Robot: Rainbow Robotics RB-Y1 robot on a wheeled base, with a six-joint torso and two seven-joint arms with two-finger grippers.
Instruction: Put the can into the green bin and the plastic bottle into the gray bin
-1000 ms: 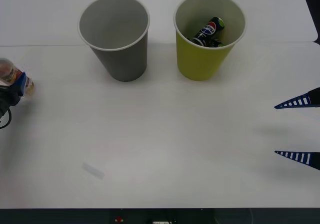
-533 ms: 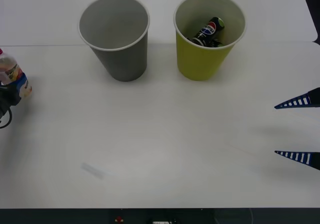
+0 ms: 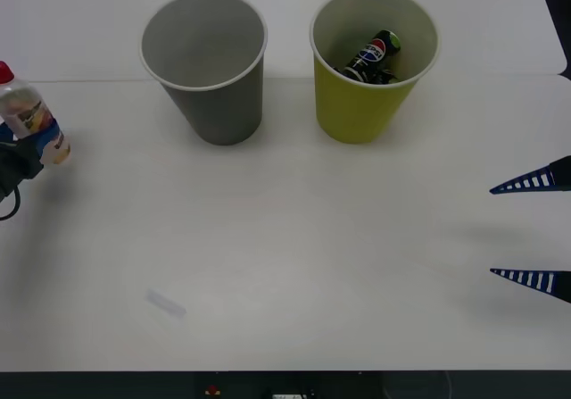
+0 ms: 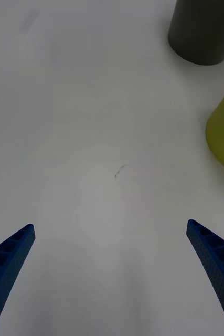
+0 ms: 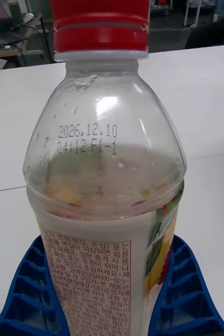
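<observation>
**Plastic bottle held far from the gray bin, with a long carry left**

Plastic bottle (image 3: 31, 120) sits between the blue fingers (image 5: 35, 291) of the left claw (image 3: 22, 153), which grips it low on the label, at the left edge of the worktop (image 3: 285, 238). The red cap stands above the claw and the bottle leans a little.

The gray bin (image 3: 207, 64) is well apart from the left claw, ahead of it and toward the robot's right. The grip is low and liquid fills the lower part, so I judge the bottle can tip or slide in the fingers during the carry. If the release comes too early, it can hit the pale rim and knock the bin over, or fall on the worktop.

The can (image 3: 375, 55) already lies inside the green bin (image 3: 370, 69). The right claw (image 3: 533, 231) waits open, far from both bins.

Compared with one second ago, the bottle is higher, more upright, and slightly nearer to the gray bin.
</observation>
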